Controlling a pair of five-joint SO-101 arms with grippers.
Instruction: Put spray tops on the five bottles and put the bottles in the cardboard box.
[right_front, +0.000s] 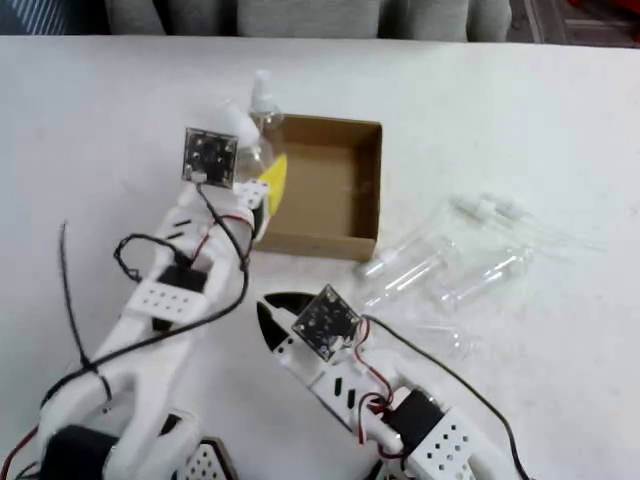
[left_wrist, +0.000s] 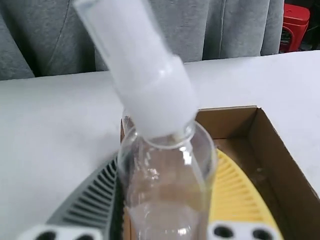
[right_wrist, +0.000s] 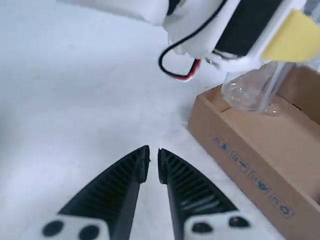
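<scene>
A clear bottle (left_wrist: 165, 190) with a white spray top (left_wrist: 142, 75) on its neck is held tilted between the grey and yellow fingers of my left gripper (left_wrist: 167, 167), which is shut on it. In the high view this bottle (right_front: 256, 140) hangs at the left wall of the open cardboard box (right_front: 325, 190). Its base (right_wrist: 250, 90) hovers just over the box's corner (right_wrist: 250, 145). My right gripper (right_wrist: 152, 162) rests low over the bare table in front of the box, its black fingers shut with nothing between them, and it appears again as the right gripper (right_front: 268, 312).
Several clear bottles (right_front: 440, 270) lie on the table to the right of the box, with loose spray tops (right_front: 490, 210) beside them. Black and red cables run along the left arm (right_front: 170, 290). Grey curtains hang beyond the table's far edge.
</scene>
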